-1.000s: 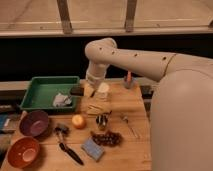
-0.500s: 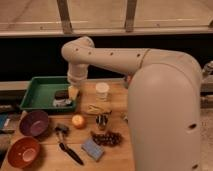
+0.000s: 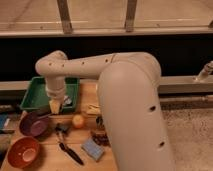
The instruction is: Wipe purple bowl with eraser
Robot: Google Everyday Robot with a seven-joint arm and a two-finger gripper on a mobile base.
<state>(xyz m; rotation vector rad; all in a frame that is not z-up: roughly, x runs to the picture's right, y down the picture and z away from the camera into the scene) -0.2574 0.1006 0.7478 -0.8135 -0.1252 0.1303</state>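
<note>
The purple bowl (image 3: 33,124) sits at the left of the wooden table, upright. My gripper (image 3: 54,106) hangs from the white arm (image 3: 90,65) over the front edge of the green tray (image 3: 33,97), just above and to the right of the purple bowl and apart from it. A pale yellowish shape shows at the gripper's tip. I cannot make out the eraser in this view.
An orange-brown bowl (image 3: 22,152) sits in front of the purple bowl. A black-handled brush (image 3: 69,149), a blue-grey pad (image 3: 92,148), an orange fruit (image 3: 78,121) and a dark cluster (image 3: 101,138) lie on the table. The robot's white body (image 3: 135,120) fills the right.
The arm has swung left, from over the middle of the table to the front edge of the green tray, close to the purple bowl.
</note>
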